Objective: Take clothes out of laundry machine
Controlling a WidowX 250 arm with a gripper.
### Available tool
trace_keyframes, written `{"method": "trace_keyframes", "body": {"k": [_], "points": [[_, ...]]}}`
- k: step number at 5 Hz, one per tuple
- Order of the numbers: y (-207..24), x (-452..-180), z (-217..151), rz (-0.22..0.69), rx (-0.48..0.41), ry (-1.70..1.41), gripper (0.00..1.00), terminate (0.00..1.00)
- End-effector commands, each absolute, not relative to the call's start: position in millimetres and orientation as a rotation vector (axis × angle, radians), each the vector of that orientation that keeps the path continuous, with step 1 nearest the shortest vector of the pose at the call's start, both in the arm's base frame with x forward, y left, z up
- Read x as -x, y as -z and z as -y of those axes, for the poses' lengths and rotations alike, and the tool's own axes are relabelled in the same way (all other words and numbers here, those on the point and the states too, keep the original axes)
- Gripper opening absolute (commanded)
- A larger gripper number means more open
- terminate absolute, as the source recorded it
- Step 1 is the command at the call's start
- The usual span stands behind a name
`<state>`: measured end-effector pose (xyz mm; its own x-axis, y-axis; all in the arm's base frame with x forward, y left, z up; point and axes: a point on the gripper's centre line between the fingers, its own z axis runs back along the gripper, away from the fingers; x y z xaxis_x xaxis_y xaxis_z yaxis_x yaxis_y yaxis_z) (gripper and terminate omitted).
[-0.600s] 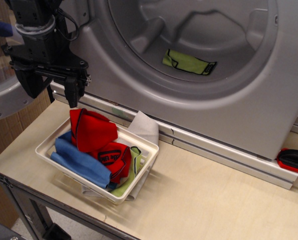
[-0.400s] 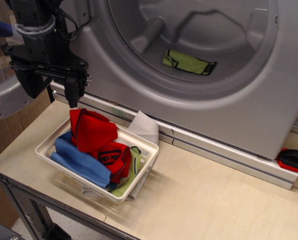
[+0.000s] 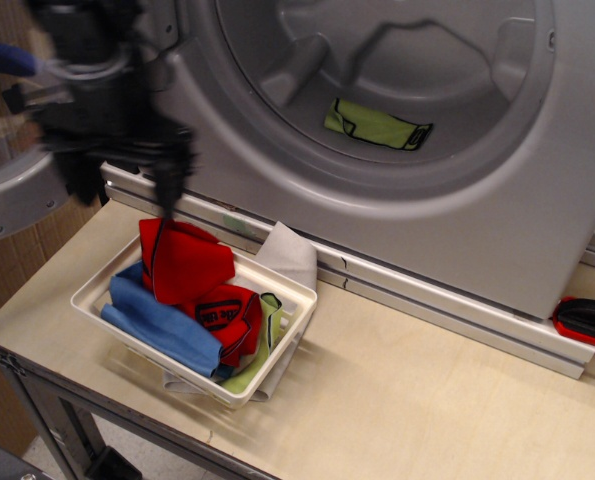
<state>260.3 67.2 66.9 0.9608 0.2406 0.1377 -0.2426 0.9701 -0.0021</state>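
- I judge the job part done: red, blue and pale pieces already fill the white tray on the counter, but one piece is left.
- The lime-green clothes lie flat inside the laundry machine, on the drum's lower wall.
- My tool hangs above the tray's left end, well apart from the clothes, which sit up and to its right.
- It is motion-blurred; the fingers look spread and I see nothing between them.

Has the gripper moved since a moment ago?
Yes. The gripper is blurred with motion and has shifted right, toward the washer opening, judged against the white tray.
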Motion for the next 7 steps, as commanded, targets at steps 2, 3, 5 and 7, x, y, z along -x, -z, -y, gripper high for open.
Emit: {"method": "trace_keyframes", "body": {"k": [2,3,5,7], "points": [[-102.6,-354.3,-29.6,0.33,0.106,-0.338,1.0,0.0],[-100.5,-385.6,-22.5,0.38,0.127,-0.307,1.0,0.0],[-98.0,-429.9,-2.6,0.391,0.101,-0.196,1.0,0.0],[-86.7,-449.2,4.6,0.381,0.104,-0.146,1.0,0.0]]}}
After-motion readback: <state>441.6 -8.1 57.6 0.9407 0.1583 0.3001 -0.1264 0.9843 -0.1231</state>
